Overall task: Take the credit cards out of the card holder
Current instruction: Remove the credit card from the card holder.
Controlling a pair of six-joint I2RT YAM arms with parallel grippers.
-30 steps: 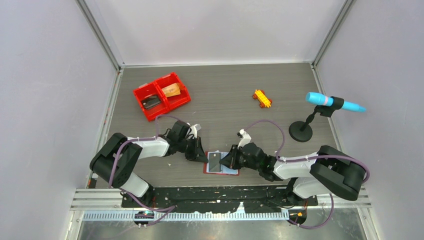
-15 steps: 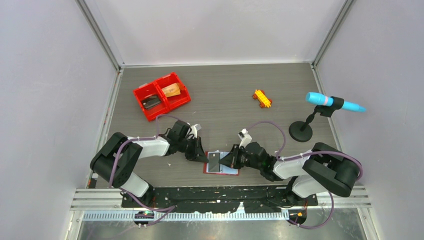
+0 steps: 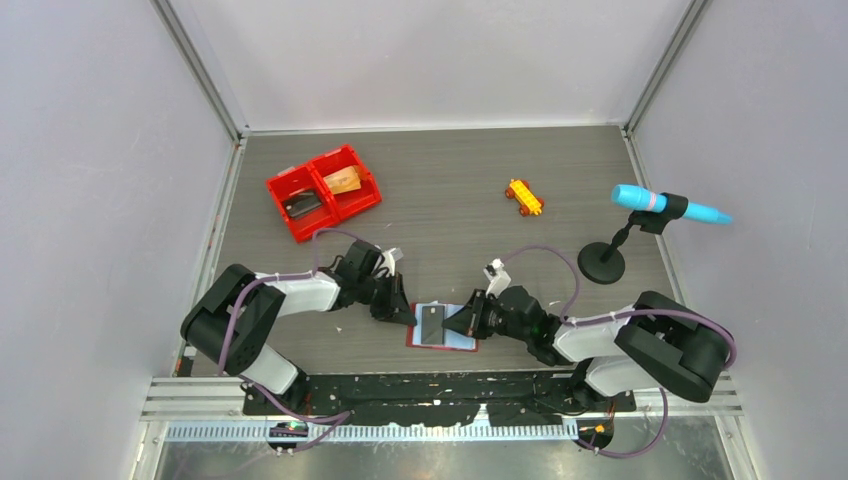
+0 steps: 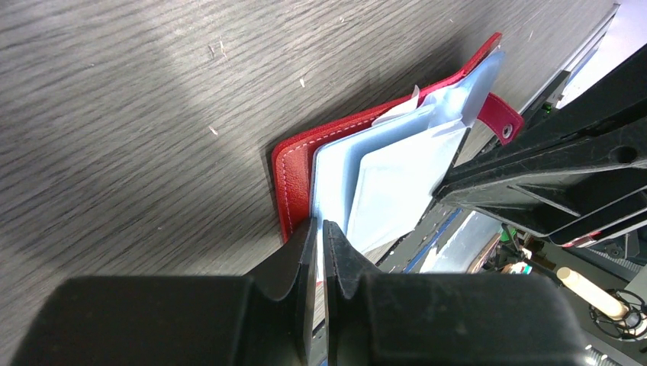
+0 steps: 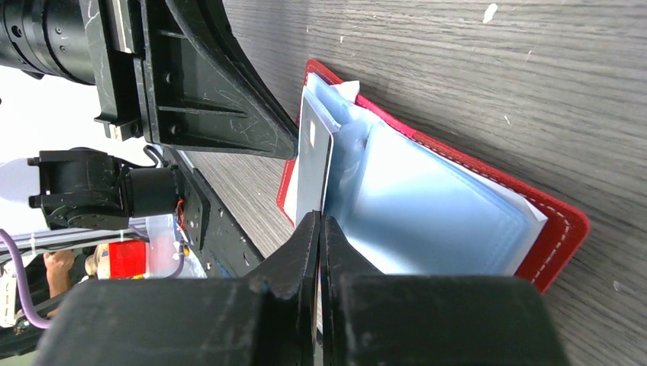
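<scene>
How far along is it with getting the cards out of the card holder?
Done: the card holder lies open on the table, pale blue sleeves showing. In hand: the left gripper pinches a sleeve edge while the right gripper is shut on a dark card standing up from the sleeves. Left: no card lies free on the table, so all the pulling out remains.

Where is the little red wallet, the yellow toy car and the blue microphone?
card holder [image 3: 416, 340], top view, on its red left edge.
toy car [image 3: 524, 197], top view, on the middle of its orange-yellow body.
microphone [image 3: 636, 197], top view, on its blue head, clipped in the black stand.
</scene>
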